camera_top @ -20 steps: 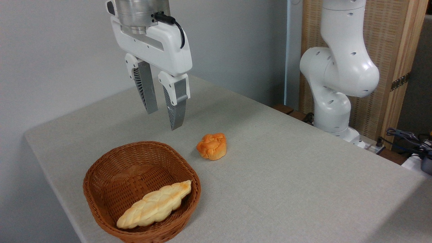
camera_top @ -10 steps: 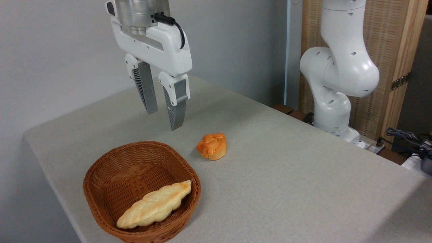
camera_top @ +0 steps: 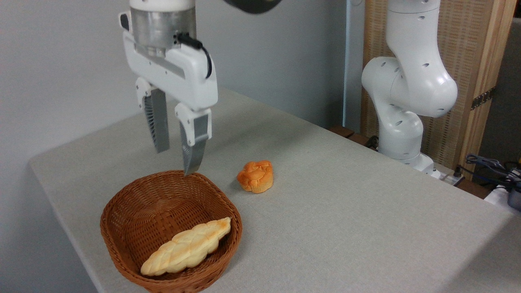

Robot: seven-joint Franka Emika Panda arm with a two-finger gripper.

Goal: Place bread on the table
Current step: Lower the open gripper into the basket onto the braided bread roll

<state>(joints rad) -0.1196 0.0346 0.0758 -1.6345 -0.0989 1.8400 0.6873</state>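
Above the far rim of the brown woven wicker basket (camera_top: 122, 240), white two-finger hand (camera_top: 176, 156) hangs spread and empty, presumably for reaching the long braided golden loaf (camera_top: 186, 246) inside, off the grey-beige worktop (camera_top: 346, 211).

Robot lab bench
A white robot arm (camera_top: 407, 81) is standing beside a plain table (camera_top: 346, 211), cables (camera_top: 488, 167) trailing nearby.
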